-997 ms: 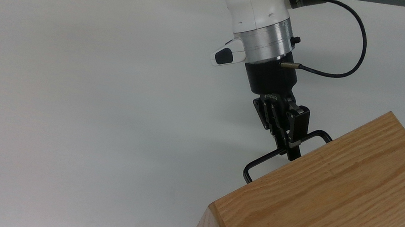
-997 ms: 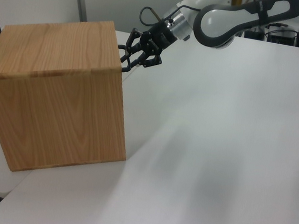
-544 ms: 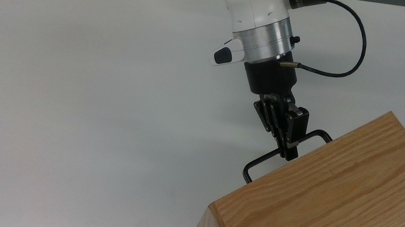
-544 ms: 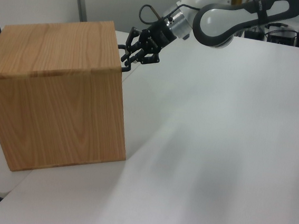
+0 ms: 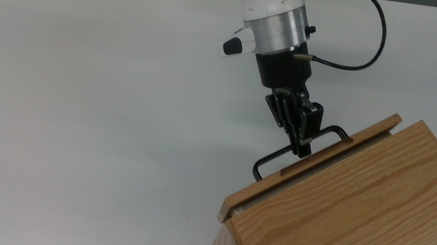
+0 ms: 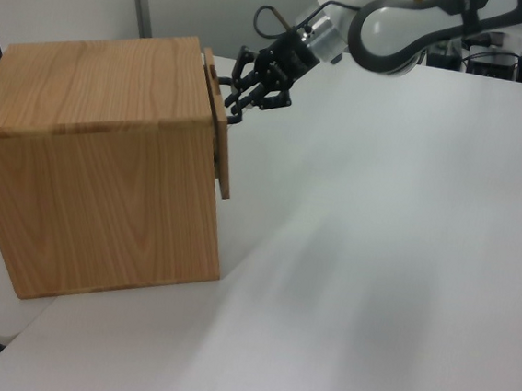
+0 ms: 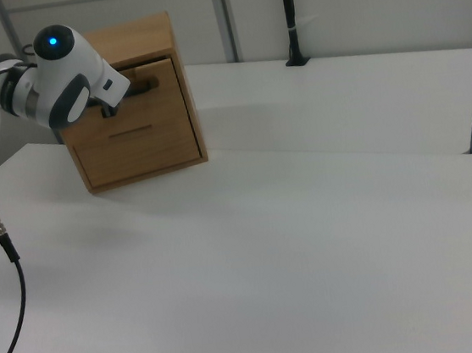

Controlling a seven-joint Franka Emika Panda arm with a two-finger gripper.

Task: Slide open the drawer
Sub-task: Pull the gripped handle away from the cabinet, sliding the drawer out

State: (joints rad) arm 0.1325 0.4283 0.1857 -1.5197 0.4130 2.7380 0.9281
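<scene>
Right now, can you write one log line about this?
hand: shut on handle | drawer: slightly out of cabinet | step: pulling

The drawer (image 5: 313,163) is a light oak box whose flat front panel stands a little way out from the cabinet (image 5: 364,224), leaving a narrow gap along its top edge in the top view. A thin black U-shaped handle (image 5: 283,154) juts from the panel, and the gripper (image 5: 301,146) is closed on its bar near the middle. In the left view the panel (image 6: 218,122) hangs just below and beside the fingertips.
</scene>
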